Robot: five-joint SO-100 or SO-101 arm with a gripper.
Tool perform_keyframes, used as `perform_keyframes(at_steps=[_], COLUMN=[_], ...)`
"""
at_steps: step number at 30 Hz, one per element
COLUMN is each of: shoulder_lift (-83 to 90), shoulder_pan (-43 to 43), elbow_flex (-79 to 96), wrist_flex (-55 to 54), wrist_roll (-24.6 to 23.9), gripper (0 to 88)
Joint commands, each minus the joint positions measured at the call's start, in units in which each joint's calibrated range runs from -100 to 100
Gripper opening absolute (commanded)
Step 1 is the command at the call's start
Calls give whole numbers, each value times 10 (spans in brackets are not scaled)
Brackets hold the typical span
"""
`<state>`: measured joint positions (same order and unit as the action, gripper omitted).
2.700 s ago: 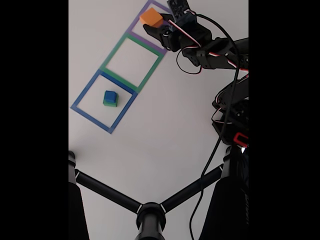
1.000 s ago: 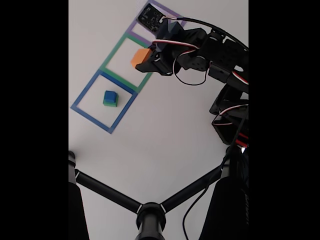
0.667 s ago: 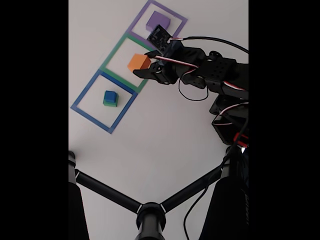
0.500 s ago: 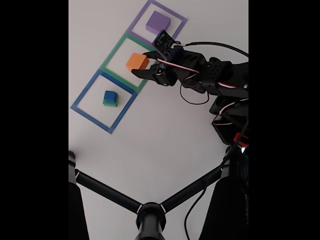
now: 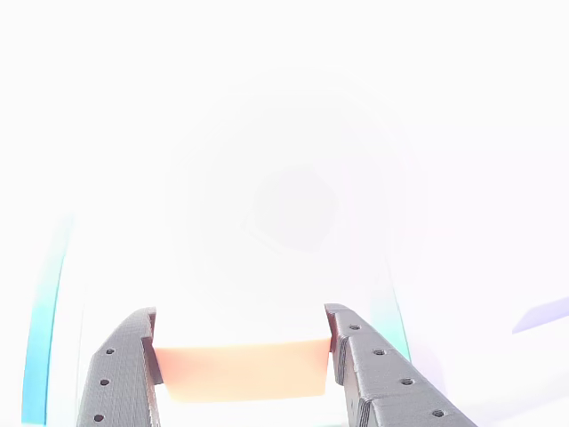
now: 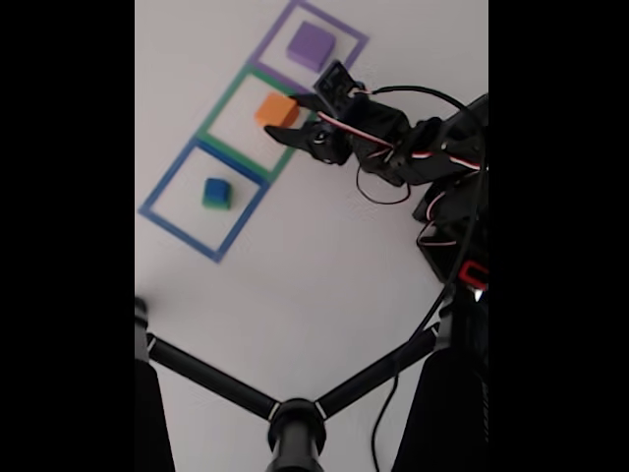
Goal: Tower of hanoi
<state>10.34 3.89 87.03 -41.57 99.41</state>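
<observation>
In the fixed view, an orange cube (image 6: 273,108) sits low inside the green tape square (image 6: 220,106). My gripper (image 6: 281,116) reaches in from the right, with one finger on each side of the cube. The other view shows that orange cube (image 5: 238,369) pressed between the two grey fingers (image 5: 120,374) of my gripper (image 5: 240,311). Whether it rests on the table I cannot tell. A purple cube (image 6: 313,43) lies in the purple tape square (image 6: 278,27). A small blue cube (image 6: 216,187) sits on a green one in the blue tape square (image 6: 165,183).
The three tape squares run diagonally across the white table. Black tripod legs (image 6: 295,418) cross the bottom of the fixed view. The arm's body and its cables (image 6: 447,216) fill the right side. Teal tape (image 5: 40,347) curves along the left of the other view.
My gripper carried the orange cube from above the purple square down into the green square. The purple cube came into sight. In the last half second the cube shifted slightly up and right.
</observation>
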Motion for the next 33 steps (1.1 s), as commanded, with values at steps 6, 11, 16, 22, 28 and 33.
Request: perform_keyframes(at_steps=[6, 11, 16, 22, 28, 33], shoulder_lift=[-95, -130, -151, -164, -160, -126], shoulder_pan=[-3, -8, -13, -12, -12, -7], elbow_flex=[-38, -61, -71, -74, -73, -73], wrist_flex=[-102, -119, -132, -139, -140, -119], wrist_roll=[6, 6, 6, 6, 6, 6], gripper=[180, 189, 202, 252, 301, 309])
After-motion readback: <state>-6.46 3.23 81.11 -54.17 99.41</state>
